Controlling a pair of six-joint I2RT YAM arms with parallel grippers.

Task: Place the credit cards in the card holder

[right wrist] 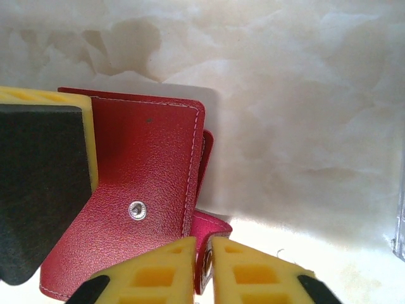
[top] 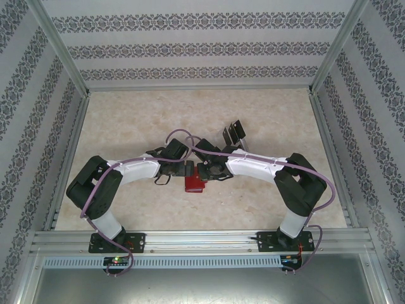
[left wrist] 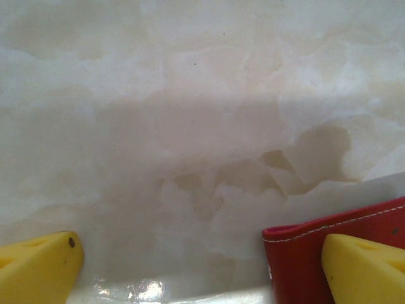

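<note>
The red card holder point(top: 193, 185) lies folded on the marble table between the two arms. My right gripper point(right wrist: 202, 269) is part open around its snap tab point(right wrist: 214, 229), which curls up beside the main flap point(right wrist: 152, 158); the metal snap stud point(right wrist: 137, 209) is uncovered. My left gripper point(left wrist: 199, 250) is open wide, one yellow finger point(left wrist: 364, 269) resting over the holder's red edge point(left wrist: 294, 259). In the right wrist view that finger's black pad point(right wrist: 44, 183) lies on the holder's left side. The dark credit cards point(top: 234, 132) stand upright behind the right arm.
A clear plastic piece point(right wrist: 400, 221) shows at the right edge of the right wrist view. Aluminium frame rails point(top: 202, 237) and patterned walls point(top: 25, 126) box in the table. Purple cables point(top: 183, 134) loop over both arms.
</note>
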